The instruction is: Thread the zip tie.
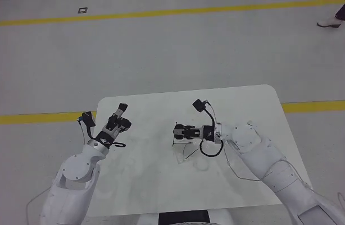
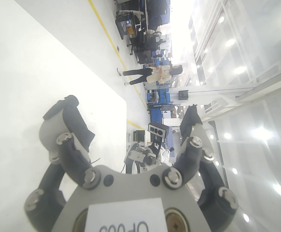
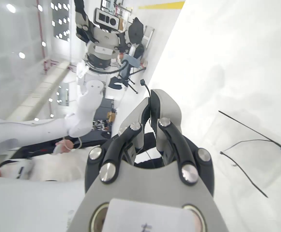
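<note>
Top view: nearest the robot, loose zip ties (image 3: pixel 251 130) lie flat on the white surface (image 1: pixel 245 107) near its middle. They are thin black strips, at 5 o'clock from the right claw (image 1: pixel 176 133) and just beside it. How many strips there are cannot be told with certainty.

Right claw: over the middle of the surface, pointing toward 9 o'clock. Its fingers are pressed together, pinching a zip tie (image 3: pixel 142 81). In the right wrist view the tie's head sticks out past the fingertips, and the strap runs back between the pads.

Left claw (image 1: pixel 123 108): farther out, at 10 o'clock from the right claw and well apart from it, over the 9 o'clock side of the surface. It points toward 1 o'clock, and its fingers (image 2: pixel 68 114) are spread wide.
</note>
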`<state>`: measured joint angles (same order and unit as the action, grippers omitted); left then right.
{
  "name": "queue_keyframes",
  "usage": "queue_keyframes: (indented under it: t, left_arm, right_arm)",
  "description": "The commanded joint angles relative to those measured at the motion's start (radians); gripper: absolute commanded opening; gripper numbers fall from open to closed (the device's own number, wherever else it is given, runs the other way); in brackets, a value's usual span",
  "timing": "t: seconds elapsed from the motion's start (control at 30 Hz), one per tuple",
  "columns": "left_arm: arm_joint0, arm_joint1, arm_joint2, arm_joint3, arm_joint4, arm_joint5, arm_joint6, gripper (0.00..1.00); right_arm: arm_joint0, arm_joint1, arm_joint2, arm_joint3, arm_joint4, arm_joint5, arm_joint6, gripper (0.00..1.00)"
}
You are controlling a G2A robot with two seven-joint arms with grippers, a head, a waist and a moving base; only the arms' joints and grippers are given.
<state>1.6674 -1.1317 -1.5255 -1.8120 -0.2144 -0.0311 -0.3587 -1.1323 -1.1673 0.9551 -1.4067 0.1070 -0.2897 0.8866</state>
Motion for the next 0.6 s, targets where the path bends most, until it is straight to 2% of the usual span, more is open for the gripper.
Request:
queue_keyframes:
  t: [0.0,0.23,0.43,0.57]
  left_arm:
    - [0.000,0.000,0.000,0.000,0.000,0.000,0.000,1.00]
    - [0.000,0.000,0.000,0.000,0.000,0.000,0.000,1.00]
    - [0.000,0.000,0.000,0.000,0.000,0.000,0.000,1.00]
    - [0.000,0.000,0.000,0.000,0.000,0.000,0.000,1.00]
  right_arm:
    - [-0.002,-0.004,0.001,0.018,0.080,0.010,0.009,0.00]
    - [-0.002,-0.019,-0.004,0.085,0.288,-0.007,0.055,0.00]
    - [0.004,-0.029,-0.014,0.122,0.360,-0.018,0.070,0.00]
    - [0.004,-0.029,-0.014,0.122,0.360,-0.018,0.070,0.00]
